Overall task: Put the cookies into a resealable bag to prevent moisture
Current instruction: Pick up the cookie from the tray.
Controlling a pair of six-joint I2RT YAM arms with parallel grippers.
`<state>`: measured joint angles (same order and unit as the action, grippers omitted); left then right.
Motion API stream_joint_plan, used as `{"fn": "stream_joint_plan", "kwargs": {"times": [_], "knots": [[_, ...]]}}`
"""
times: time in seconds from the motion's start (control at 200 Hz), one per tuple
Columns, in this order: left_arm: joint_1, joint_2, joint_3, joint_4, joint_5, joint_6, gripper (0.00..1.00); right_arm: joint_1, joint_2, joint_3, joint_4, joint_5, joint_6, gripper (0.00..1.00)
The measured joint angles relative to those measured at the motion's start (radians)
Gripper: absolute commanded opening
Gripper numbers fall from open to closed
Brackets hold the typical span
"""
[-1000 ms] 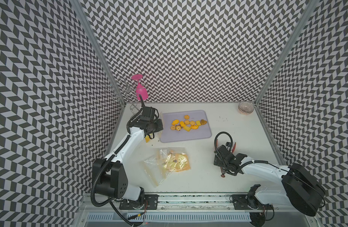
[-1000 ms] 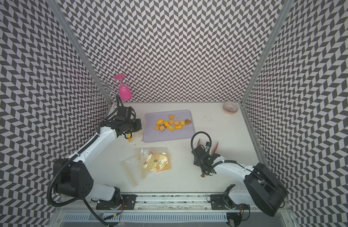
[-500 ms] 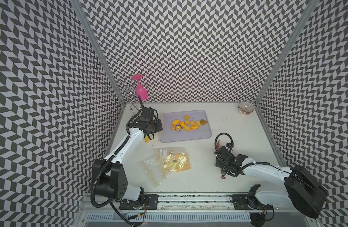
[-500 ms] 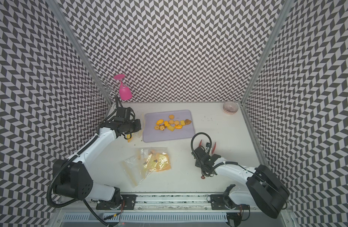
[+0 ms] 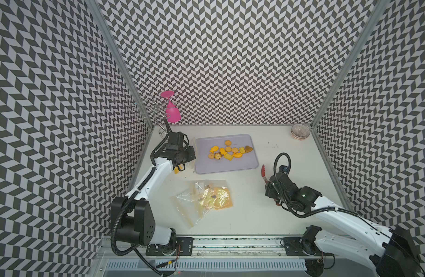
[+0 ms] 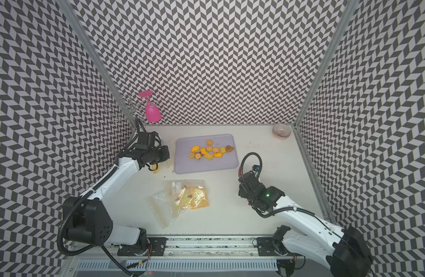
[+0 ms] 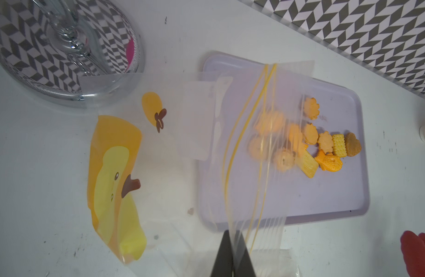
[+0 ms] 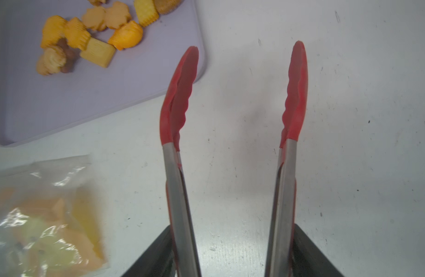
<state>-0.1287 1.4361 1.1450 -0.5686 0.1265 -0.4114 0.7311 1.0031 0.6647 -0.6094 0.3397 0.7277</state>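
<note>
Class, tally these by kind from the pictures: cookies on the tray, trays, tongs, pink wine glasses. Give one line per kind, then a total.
cookies: 11, as far as the views show
purple tray: 1
red-tipped tongs: 1
pink wine glass: 1
Total: 14

Slim white links [image 5: 154, 178], black joints [image 5: 134, 223], looped black cables [image 5: 274, 165] — one green light [image 6: 267, 194].

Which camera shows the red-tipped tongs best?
The right wrist view: both arms of the tongs fill it, tips apart, empty. In both top views only a red tip shows; the left wrist view clips it.
</note>
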Motion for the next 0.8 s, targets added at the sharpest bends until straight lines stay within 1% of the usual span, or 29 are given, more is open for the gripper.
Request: {"fn": "stream_joint_plan", "kwargs": {"times": [0.125, 0.195, 0.35, 0.561, 0.691, 0.801], "knots": [[0.036, 0.026, 0.013, 0.004, 0.039, 0.003, 0.0, -0.002, -0.003, 0.063, 0.015, -0.054, -0.101, 0.68], [0.048, 0.043, 0.014, 0.011, 0.065, 0.011, 0.0, -0.006, 0.038, 0.126, 0.01, -0.098, -0.166, 0.67], [0.05, 0.062, 0.014, 0.025, 0.124, 0.031, 0.0, -0.023, 0.224, 0.303, -0.02, -0.173, -0.268, 0.66], [0.044, 0.063, 0.013, 0.048, 0.169, 0.055, 0.0, -0.081, 0.476, 0.513, -0.118, -0.27, -0.369, 0.64], [0.039, 0.069, 0.013, 0.064, 0.195, 0.063, 0.0, -0.095, 0.596, 0.6, -0.166, -0.288, -0.415, 0.62], [0.031, 0.081, 0.012, 0.07, 0.208, 0.069, 0.0, -0.106, 0.679, 0.661, -0.203, -0.282, -0.437, 0.64]]}}
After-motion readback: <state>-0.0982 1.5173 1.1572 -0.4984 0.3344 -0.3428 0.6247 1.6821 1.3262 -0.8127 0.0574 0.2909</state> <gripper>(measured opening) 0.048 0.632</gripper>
